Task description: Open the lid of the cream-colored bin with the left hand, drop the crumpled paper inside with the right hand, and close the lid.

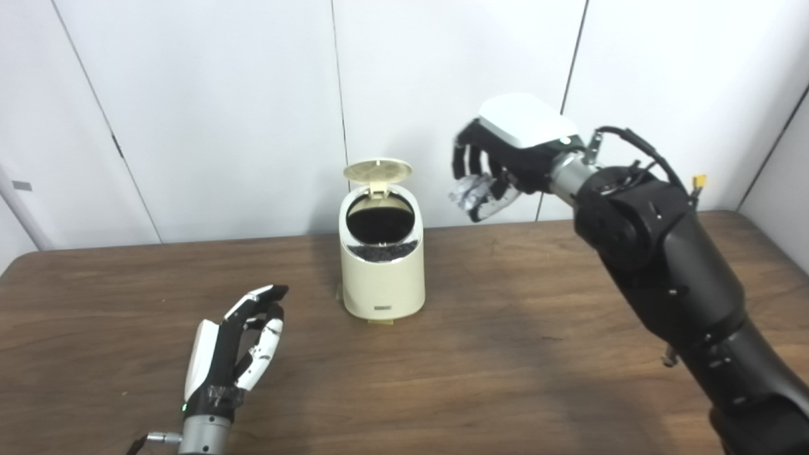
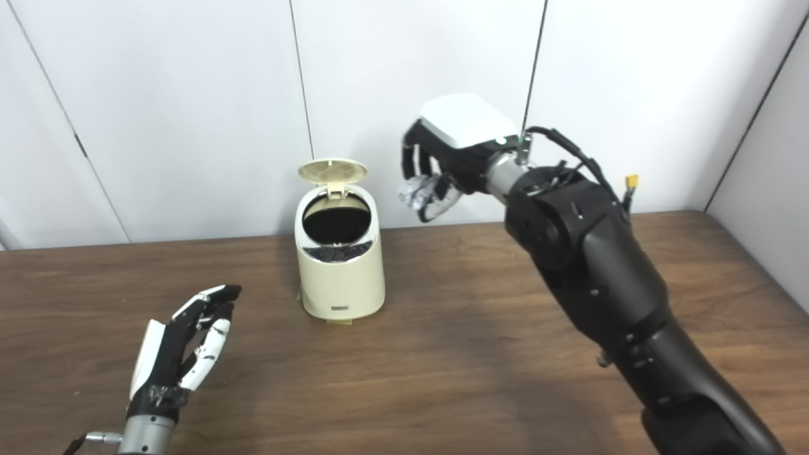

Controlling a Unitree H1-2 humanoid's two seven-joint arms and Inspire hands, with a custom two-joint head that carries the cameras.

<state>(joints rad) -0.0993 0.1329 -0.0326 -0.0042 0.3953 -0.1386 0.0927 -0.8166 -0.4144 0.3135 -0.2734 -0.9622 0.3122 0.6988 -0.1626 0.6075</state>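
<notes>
The cream-colored bin (image 1: 382, 272) stands on the wooden table (image 1: 505, 354) near its middle, with its round lid (image 1: 378, 170) flipped up at the back and the dark inside showing. My right hand (image 1: 499, 158) hangs in the air to the right of the bin and above its rim, shut on the crumpled paper (image 1: 469, 191), a grey-white wad under the fingers. Down at the front left my left hand (image 1: 243, 344) rests low over the table, fingers apart, holding nothing, a short way left of the bin.
White wall panels (image 1: 221, 114) stand close behind the table's far edge. My right forearm (image 1: 670, 278) crosses the right side of the table. Bare wood lies in front of the bin and between the two hands.
</notes>
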